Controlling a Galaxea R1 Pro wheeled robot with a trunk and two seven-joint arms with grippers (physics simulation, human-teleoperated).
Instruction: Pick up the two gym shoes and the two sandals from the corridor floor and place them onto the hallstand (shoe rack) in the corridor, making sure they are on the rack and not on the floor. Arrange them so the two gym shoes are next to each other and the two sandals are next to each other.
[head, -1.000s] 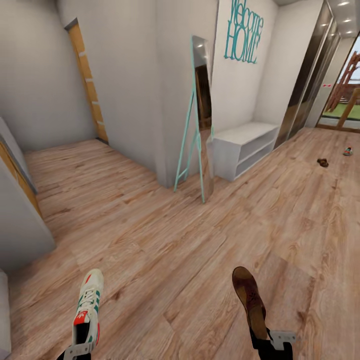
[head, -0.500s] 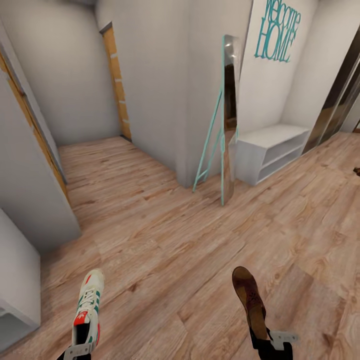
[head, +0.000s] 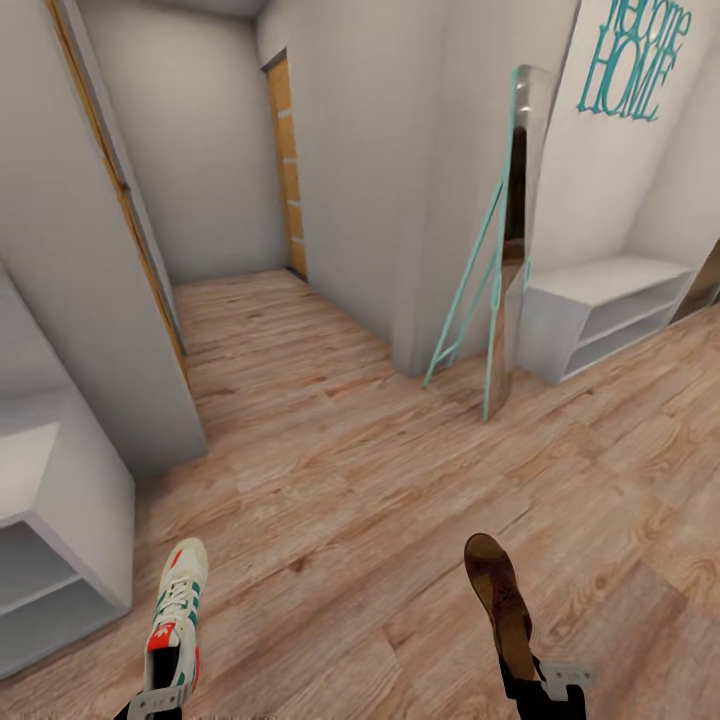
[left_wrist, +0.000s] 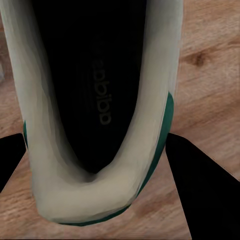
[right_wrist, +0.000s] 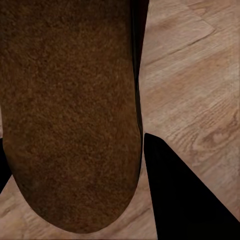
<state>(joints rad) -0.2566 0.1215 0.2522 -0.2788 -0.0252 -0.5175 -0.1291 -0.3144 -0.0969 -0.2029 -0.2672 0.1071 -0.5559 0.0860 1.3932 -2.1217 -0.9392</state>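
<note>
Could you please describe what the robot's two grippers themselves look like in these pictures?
Both look alike: the left gripper and right gripper have plain black fingers that taper to broad wedges, mounted on pale grey bracket-like bodies. No cables or markings are visible.

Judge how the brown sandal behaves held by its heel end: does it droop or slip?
The sandal probably stays stiff: it juts straight from the right gripper without sagging. Its fuzzy-looking insole likely resists slipping. Being slim and flat, it seems light.
</note>
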